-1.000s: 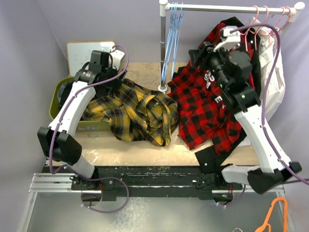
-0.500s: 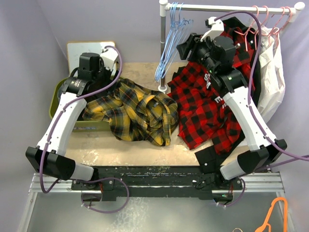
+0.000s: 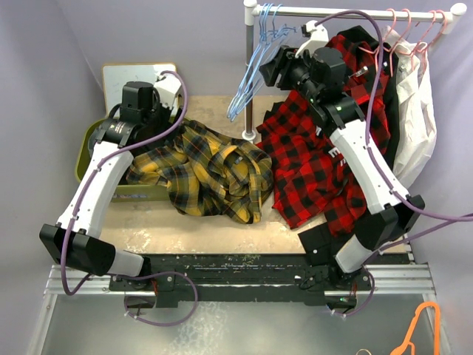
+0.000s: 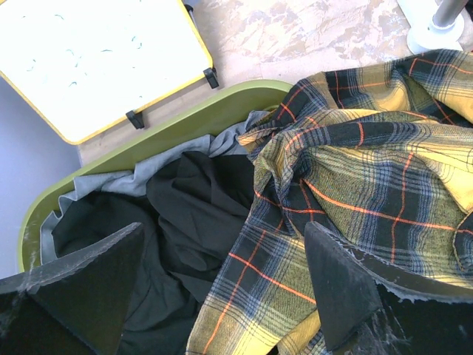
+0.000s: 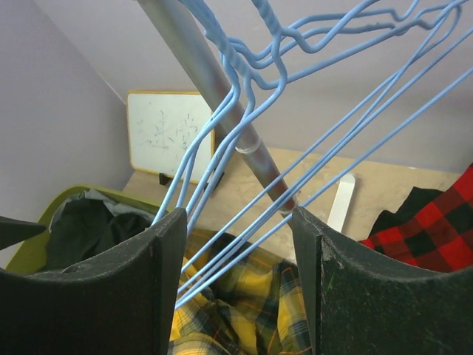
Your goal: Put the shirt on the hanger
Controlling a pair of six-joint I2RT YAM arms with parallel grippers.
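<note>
Up at the far rail (image 3: 347,11), the right gripper (image 3: 266,70) has travelled left from the red-and-black checked shirt (image 3: 310,177) to the bundle of light-blue wire hangers (image 3: 250,74). These hung straight beside the pole (image 3: 249,44) a second ago; now their lower ends swing out to the left. From the right wrist, the gripper (image 5: 236,222) stands released, its fingers (image 5: 140,288) well apart, with several blue wires running through the gap. I cannot tell whether any wire touches a pad, nor which hanger of the bundle is which.

Over on the left, the left gripper (image 3: 151,118) has risen a little. It hangs spread wide (image 4: 222,259), gripping nothing, above the green bin (image 4: 222,111) and the edge of the yellow-and-navy plaid shirt (image 4: 355,170).

That shirt (image 3: 214,174) lies where it did, crumpled on the table between the bin and the pole's base, its left part draped over the bin rim. Collar and sleeves cannot be made out in the heap. Black cloth (image 4: 192,207) and grey cloth (image 4: 140,177) fill the bin, partly buried under the plaid.
</note>
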